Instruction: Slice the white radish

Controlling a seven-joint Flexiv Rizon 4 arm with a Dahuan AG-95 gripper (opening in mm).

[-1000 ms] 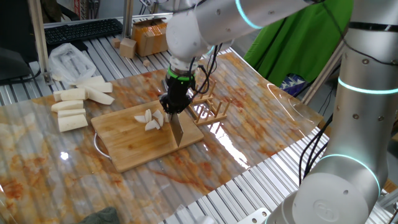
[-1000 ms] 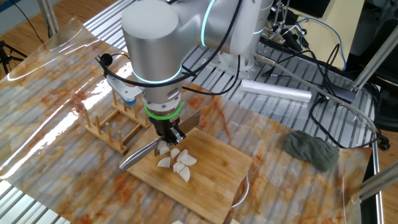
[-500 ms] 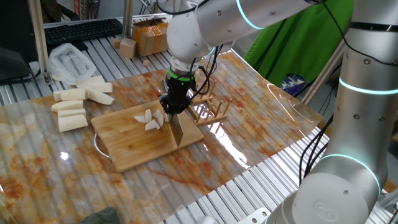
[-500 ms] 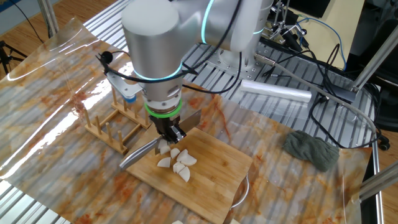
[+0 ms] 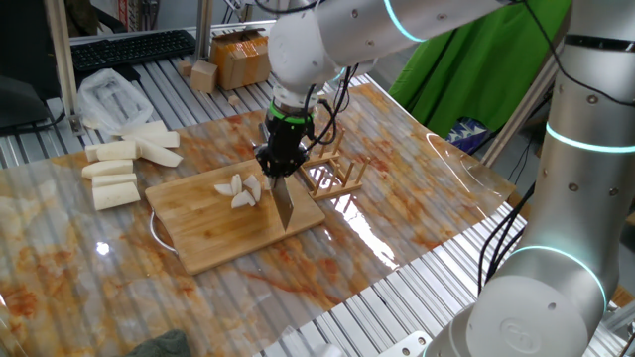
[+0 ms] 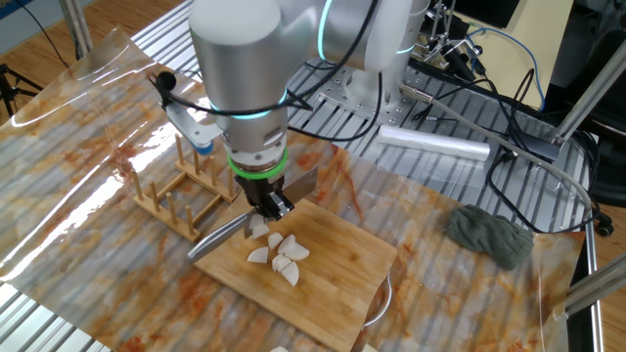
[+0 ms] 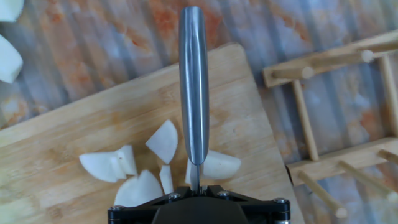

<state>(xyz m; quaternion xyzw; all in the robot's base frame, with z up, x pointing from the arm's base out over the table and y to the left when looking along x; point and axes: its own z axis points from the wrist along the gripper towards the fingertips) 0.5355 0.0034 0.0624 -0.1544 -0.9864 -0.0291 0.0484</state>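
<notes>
Hand view cuts off the fingertips; the jaws (image 5: 275,171) pinch a knife (image 7: 193,87) above white radish slices (image 7: 134,171) on the cutting board (image 5: 213,233).

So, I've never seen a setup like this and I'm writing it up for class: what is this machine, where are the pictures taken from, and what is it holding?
It is a robot arm whose gripper is shut on a knife. Two pictures come from fixed cameras on different sides of the table; the third looks down on the knife's handle from the hand. On the wooden cutting board lie pale radish slices. Beside it stands a wooden rack, and farther off lie longer white sticks.
</notes>
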